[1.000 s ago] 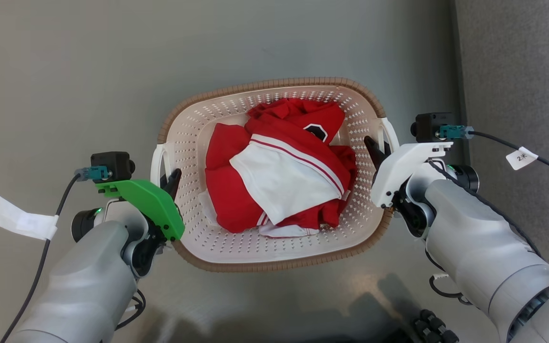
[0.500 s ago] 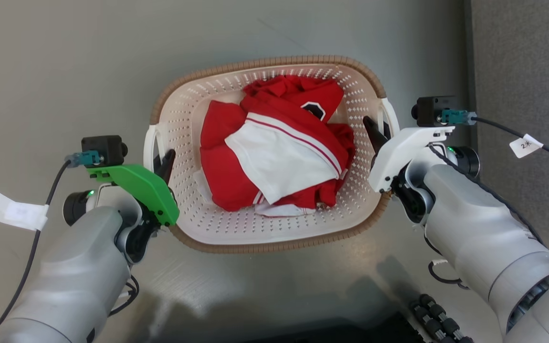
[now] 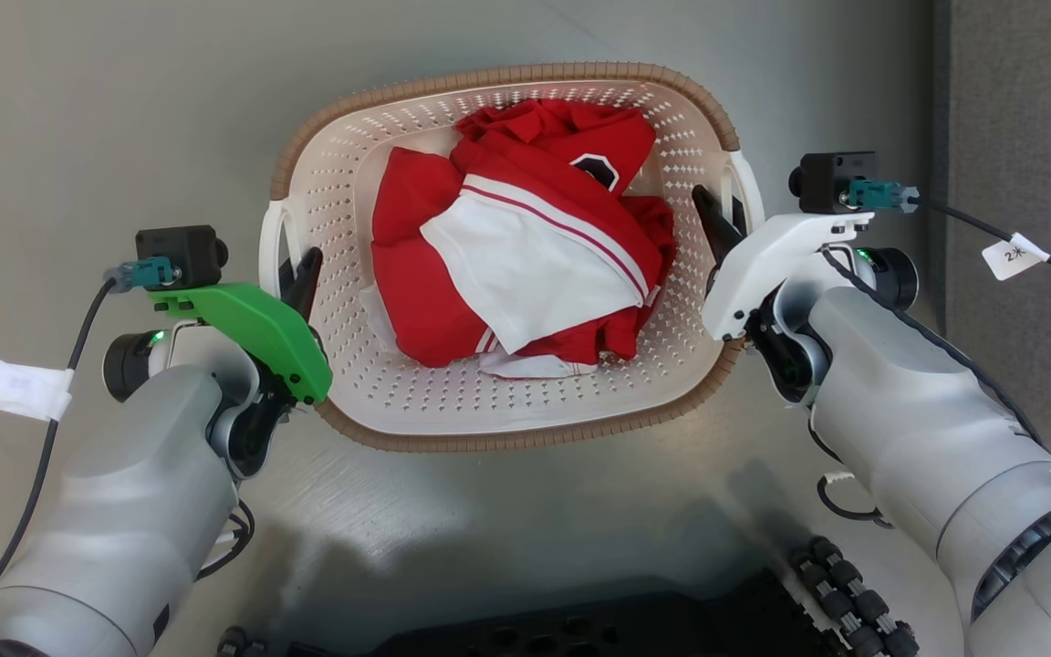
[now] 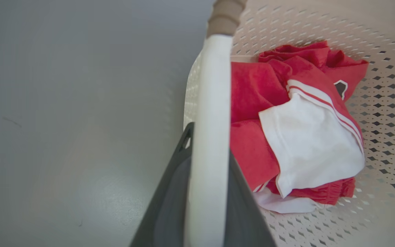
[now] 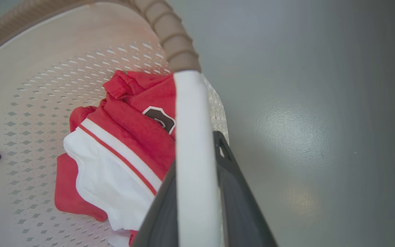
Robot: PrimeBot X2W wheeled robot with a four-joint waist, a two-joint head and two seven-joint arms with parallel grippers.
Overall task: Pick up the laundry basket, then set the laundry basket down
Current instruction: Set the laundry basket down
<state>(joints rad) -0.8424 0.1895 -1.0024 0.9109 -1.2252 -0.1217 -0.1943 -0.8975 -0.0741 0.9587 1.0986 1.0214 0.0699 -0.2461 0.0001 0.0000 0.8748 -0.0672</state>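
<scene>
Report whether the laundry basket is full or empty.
Partly full. The laundry basket holds one crumpled heap of red and white clothing in its middle; bare perforated floor and walls show around the heap.

Glossy grey forearms. left gripper has green cover, right gripper white cover; dark tapered fingers; black cube cameras, teal plugs, black cables with white tags.
</scene>
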